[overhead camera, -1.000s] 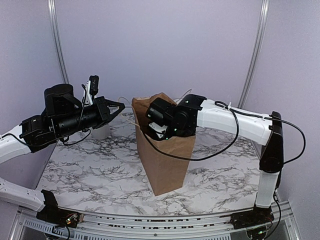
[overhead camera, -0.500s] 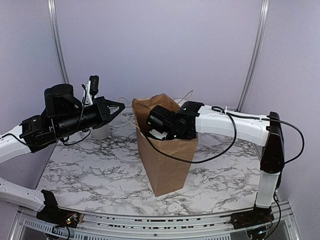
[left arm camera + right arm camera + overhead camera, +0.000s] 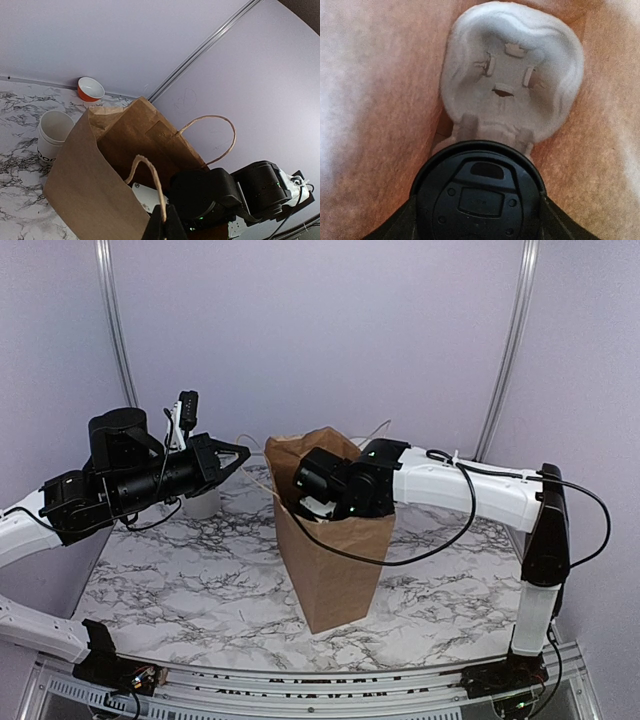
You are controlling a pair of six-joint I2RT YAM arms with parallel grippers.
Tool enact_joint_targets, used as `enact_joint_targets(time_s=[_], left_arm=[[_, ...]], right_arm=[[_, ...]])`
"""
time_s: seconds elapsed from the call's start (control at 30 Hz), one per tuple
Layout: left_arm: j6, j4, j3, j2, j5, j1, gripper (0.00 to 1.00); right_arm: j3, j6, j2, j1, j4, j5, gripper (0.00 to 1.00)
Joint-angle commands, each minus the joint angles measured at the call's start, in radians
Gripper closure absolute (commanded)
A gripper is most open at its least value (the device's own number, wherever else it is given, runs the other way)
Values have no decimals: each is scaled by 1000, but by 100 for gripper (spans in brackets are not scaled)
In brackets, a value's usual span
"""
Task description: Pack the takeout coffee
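The takeout coffee (image 3: 479,197) shows its black round lid from above, deep inside the brown paper bag (image 3: 330,560). My right gripper (image 3: 477,226) reaches down into the bag, its fingers (image 3: 395,227) opening at both sides of the lid. Below the cup, a white moulded cup carrier (image 3: 512,75) lies on the bag's floor. My left gripper (image 3: 163,222) is shut on the bag's near twine handle (image 3: 150,175) and holds it up to the left of the bag's mouth. The cup's white body is hidden under its lid.
A lidless white cup with dark lettering (image 3: 52,137) stands beyond the bag, and an orange bowl (image 3: 90,89) sits by the back wall. The bag's far handle (image 3: 212,135) arches free. The right wrist (image 3: 345,485) fills the bag's mouth. Marble tabletop (image 3: 200,590) surrounds the bag.
The right wrist has sunk slightly lower and leftward into the bag's mouth. The left arm and the handle have stayed put.
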Motion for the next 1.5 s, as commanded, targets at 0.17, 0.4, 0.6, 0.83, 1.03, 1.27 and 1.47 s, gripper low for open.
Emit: enact_joint_targets(time_s=[0.17, 0.4, 0.6, 0.83, 1.03, 1.27, 1.47], left_arm=[[16, 14, 21, 5, 5, -2, 100], [16, 20, 26, 8, 9, -3, 100], [16, 19, 26, 5, 11, -2, 100], [21, 20, 33, 7, 16, -2, 100], [24, 22, 49, 21, 40, -3, 100], [29, 36, 75, 53, 109, -9, 100], [32, 37, 86, 68, 120, -22, 100]], right_arm=[[81, -1, 5, 10, -89, 32, 20], [102, -6, 1, 11, -103, 41, 9], [133, -4, -3, 12, -113, 57, 0], [163, -1, -8, 11, -123, 77, 0], [194, 2, -16, 11, -114, 87, 0], [219, -7, 1, 11, -104, 99, 0], [247, 0, 4, 11, -102, 123, 0]])
